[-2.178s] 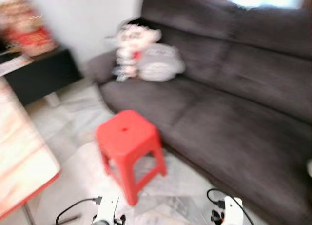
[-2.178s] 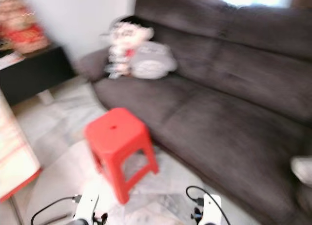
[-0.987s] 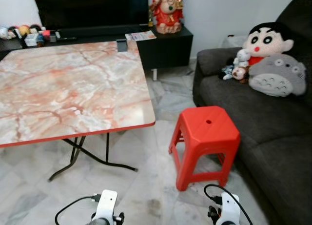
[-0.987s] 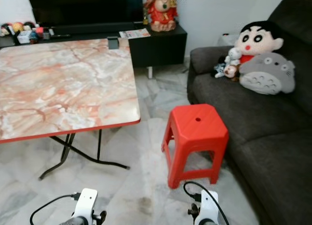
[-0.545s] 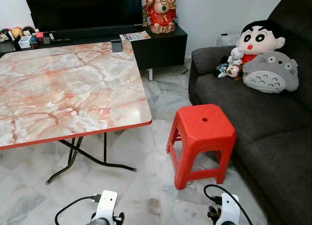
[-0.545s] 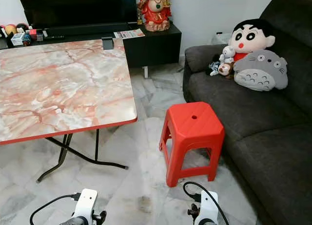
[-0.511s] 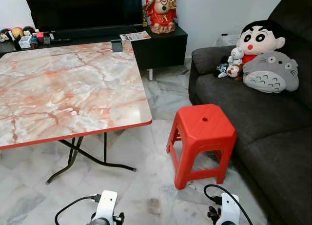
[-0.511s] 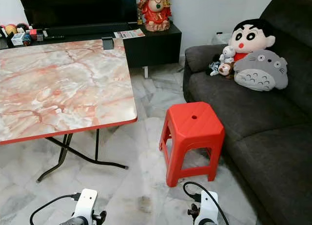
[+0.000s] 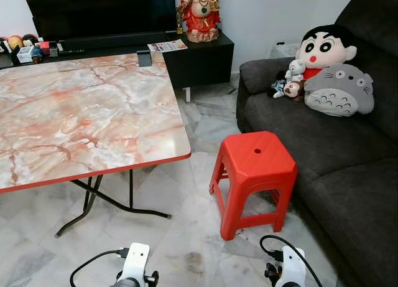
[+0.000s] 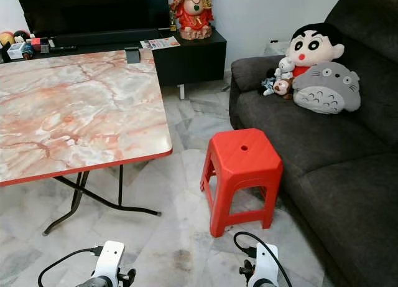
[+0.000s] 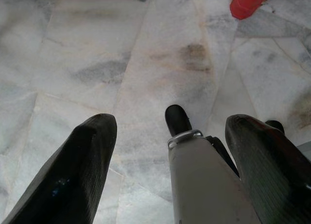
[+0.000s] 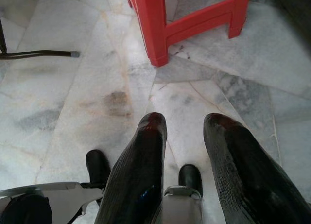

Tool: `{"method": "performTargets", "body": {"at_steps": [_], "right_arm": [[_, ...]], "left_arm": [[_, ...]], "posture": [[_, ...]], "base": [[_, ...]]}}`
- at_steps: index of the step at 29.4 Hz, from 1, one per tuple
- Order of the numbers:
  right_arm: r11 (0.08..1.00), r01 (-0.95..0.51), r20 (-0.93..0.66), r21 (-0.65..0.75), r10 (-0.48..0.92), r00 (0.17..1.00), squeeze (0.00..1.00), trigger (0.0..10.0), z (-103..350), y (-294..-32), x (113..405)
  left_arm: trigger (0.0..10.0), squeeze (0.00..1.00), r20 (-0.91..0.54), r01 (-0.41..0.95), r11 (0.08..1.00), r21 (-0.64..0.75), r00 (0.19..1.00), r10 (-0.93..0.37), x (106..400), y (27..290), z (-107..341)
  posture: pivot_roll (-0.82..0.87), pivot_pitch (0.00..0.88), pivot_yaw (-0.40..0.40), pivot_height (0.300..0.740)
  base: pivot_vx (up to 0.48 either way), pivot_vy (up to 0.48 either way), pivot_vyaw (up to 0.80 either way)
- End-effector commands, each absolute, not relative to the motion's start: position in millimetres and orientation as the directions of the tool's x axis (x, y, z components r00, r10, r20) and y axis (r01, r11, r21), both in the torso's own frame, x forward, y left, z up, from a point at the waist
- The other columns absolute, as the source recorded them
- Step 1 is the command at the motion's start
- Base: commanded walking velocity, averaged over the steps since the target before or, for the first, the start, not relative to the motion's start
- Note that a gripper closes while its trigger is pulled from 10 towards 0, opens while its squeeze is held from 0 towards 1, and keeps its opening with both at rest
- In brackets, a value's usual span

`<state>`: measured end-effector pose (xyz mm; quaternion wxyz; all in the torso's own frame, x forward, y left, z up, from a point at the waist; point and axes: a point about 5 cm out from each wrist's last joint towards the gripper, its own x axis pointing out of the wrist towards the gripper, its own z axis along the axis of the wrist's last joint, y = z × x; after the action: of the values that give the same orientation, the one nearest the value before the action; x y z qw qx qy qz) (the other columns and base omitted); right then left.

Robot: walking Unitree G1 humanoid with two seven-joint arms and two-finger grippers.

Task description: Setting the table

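Observation:
A folding table [image 9: 93,112] with a pink marble-pattern top and red edge stands ahead on my left, bare except for a small dark object [image 9: 144,58] at its far corner. Both arms hang low at the bottom of the eye views, the left wrist [image 9: 135,271] and the right wrist [image 9: 289,271]. In the left wrist view my left gripper [image 11: 170,124] points down at the marble floor, fingers wide apart and holding nothing. My right gripper [image 12: 184,122] also hangs over the floor, its fingers a little apart with nothing between them.
A red plastic stool [image 9: 255,169] stands on the floor between the table and a dark grey sofa [image 9: 336,169] on the right. Plush toys [image 9: 329,56] lie on the sofa. Behind the table are a black TV cabinet [image 9: 202,53] and a red figurine [image 9: 200,13].
My view swung from the sofa round to the table, then kept drifting slightly, so the scene slid a little left. Both arms hang as before.

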<state>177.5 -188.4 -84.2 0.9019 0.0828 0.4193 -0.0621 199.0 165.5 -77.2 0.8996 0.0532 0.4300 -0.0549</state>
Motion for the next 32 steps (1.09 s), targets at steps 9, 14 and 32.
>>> {"method": "performTargets", "body": {"at_steps": [9,14,32], "right_arm": [[0.974,0.193,-0.758,0.117,-0.039,0.652,0.0,10.0,-83.1,-183.9,180.5],[0.974,0.193,-0.76,0.117,-0.038,0.649,0.0,10.0,-83.6,-183.6,179.7],[0.974,0.195,-0.765,0.116,-0.038,0.642,0.0,10.0,-85.1,-182.6,176.5]], "left_arm": [[10.0,0.0,-0.783,0.153,0.986,0.064,0.62,-0.046,198.3,168.8,-77.4],[10.0,0.0,-0.782,0.147,0.987,0.064,0.622,-0.042,198.4,169.5,-77.3],[10.0,0.0,-0.786,0.151,0.986,0.068,0.617,-0.041,196.2,170.5,-78.3]], "posture": [[-0.13,0.0,0.037,0.74],[-0.12,0.0,0.036,0.74],[-0.12,0.0,0.037,0.74]], "base": [[0.0,0.0,0.0],[0.0,0.0,0.0],[0.0,0.0,0.0]]}}
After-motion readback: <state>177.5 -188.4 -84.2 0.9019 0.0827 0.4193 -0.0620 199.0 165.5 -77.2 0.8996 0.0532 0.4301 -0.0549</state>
